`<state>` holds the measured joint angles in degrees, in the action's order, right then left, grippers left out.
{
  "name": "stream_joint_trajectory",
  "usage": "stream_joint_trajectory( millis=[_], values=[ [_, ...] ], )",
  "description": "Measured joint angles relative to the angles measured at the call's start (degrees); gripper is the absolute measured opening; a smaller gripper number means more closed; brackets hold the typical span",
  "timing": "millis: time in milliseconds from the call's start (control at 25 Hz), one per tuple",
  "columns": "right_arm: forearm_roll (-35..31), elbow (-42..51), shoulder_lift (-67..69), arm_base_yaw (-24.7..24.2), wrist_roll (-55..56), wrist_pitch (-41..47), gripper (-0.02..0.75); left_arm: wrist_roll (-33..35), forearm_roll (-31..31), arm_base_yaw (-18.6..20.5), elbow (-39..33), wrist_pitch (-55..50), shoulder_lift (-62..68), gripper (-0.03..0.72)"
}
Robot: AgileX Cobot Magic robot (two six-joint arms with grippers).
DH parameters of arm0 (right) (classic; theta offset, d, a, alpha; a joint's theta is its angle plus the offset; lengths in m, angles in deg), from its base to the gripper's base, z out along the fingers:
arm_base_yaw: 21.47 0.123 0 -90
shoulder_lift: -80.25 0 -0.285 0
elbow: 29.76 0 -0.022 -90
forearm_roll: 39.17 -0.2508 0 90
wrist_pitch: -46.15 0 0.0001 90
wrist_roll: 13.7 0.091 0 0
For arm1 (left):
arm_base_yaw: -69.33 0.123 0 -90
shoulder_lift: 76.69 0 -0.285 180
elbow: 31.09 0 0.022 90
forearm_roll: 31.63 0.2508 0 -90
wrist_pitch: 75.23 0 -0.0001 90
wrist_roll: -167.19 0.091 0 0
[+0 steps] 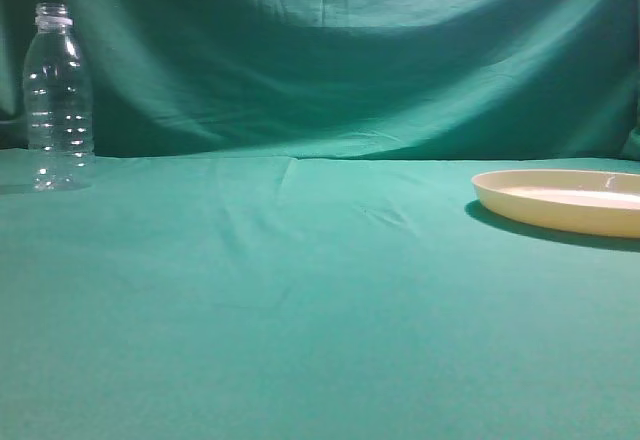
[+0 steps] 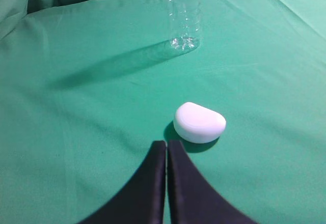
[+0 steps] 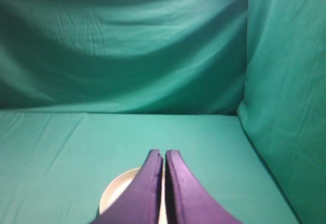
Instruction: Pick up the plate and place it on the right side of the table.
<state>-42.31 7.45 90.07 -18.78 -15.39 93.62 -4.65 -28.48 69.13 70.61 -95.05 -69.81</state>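
Plate flat on table, far right edge of exterior view, partly cut off by frame. Right gripper above plate's near side, jaws together, holding nothing. Left gripper jaws together, empty, just short of white lid-like object. Clear bottle upright at far left, well apart from plate

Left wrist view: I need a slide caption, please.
Closed left end effector above the table, near a white rounded object; clear bottle stands beyond.
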Motion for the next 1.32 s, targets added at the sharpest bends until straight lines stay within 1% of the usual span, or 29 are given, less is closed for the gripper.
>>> stream_joint_trajectory(
  millis=[80, 240, 520, 640, 800, 1040, 1320],
  values=[
    [1.7, 4.8, -2.5, 0.0, 0.1, -2.3, 0.000, 0.0, 0.0, 0.0, 0.0, 0.0, 0.0, 0.000],
    [3.5, 13.3, -3.0, -0.1, 0.2, -6.0, 0.000, 0.0, -0.1, 0.0, 0.0, 0.0, 0.0, 0.000],
    [5.3, 32.9, -3.0, -0.1, 0.9, -26.5, 0.000, 0.0, -0.1, 0.0, 0.0, 0.0, 0.0, 0.000],
    [5.4, 39.8, -3.0, -0.1, 3.7, -31.9, 0.000, 0.0, -0.1, 0.0, 0.0, 0.0, 0.0, 0.000],
    [5.4, 41.5, -3.0, -0.1, 7.7, -32.3, 0.000, 0.0, -0.1, 0.0, 0.0, 0.0, 0.0, 0.000],
    [5.4, 41.6, -3.0, -0.1, 9.1, -26.7, 0.000, 0.0, -0.1, 0.0, 0.0, 0.0, 0.0, 0.000],
    [5.4, 41.6, -3.0, -0.1, 10.0, -25.7, 0.000, 0.0, -0.1, 0.0, 0.0, 0.0, 0.0, 0.000]
  ],
)
